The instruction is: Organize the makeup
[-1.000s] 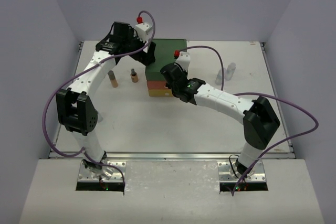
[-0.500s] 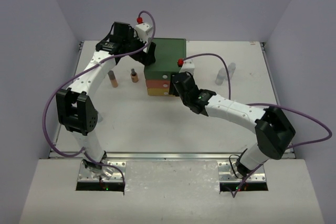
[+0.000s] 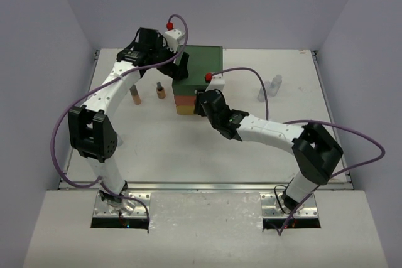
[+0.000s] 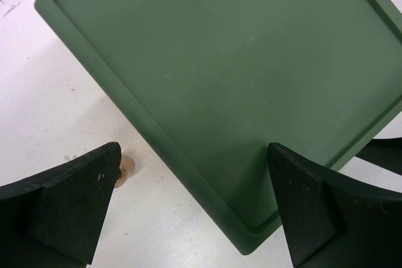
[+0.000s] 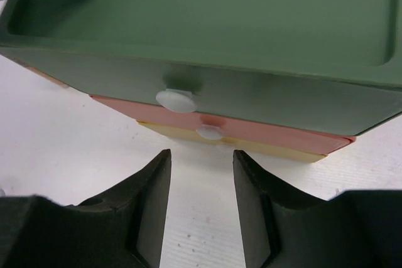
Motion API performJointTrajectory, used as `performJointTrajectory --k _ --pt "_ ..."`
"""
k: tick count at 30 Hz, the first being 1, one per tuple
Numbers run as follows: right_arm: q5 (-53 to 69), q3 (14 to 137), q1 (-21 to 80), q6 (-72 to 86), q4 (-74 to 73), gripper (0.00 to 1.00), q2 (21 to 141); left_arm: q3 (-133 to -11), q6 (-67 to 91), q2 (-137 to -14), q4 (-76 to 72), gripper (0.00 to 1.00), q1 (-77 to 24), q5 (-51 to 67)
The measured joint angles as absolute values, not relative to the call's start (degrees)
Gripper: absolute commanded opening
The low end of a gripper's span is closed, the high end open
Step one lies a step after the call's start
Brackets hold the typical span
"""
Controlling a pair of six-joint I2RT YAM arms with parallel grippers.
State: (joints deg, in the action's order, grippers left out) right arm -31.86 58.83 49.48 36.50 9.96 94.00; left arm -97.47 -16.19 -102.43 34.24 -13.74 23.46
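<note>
Two peach tubes [image 3: 134, 96] [image 3: 161, 91] stand left of the three-drawer box [image 3: 200, 67]. Two small clear bottles [image 3: 264, 94] [image 3: 275, 83] stand to its right. My left gripper [image 3: 176, 71] [image 4: 195, 218] hovers wide open over the box's green lid [image 4: 239, 73], near its left corner, and one tube's top [image 4: 125, 169] shows beside a finger. My right gripper [image 3: 201, 103] [image 5: 201, 158] hovers above the table in front of the drawers, open, with nothing between its fingers. The green drawer's white knob [image 5: 176, 100] and the orange drawer's knob [image 5: 210, 132] face it.
The yellow bottom drawer [image 5: 251, 147] shows under the orange one; all three drawers look pushed in. The table's back wall runs just behind the box, and the right arm's forearm [image 3: 264, 128] lies across the table's middle right.
My right gripper's jaws have widened and it has shifted slightly left, staying in front of the drawers. The right elbow swung out and back. The left gripper barely moved.
</note>
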Motion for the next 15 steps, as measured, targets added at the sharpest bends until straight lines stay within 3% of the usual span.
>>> performJointTrajectory --k 15 --pt "-37.99 61.15 49.65 38.15 12.55 0.46 102.45 -97.43 -14.63 -102.43 35.18 0.99 -14.24 25.50"
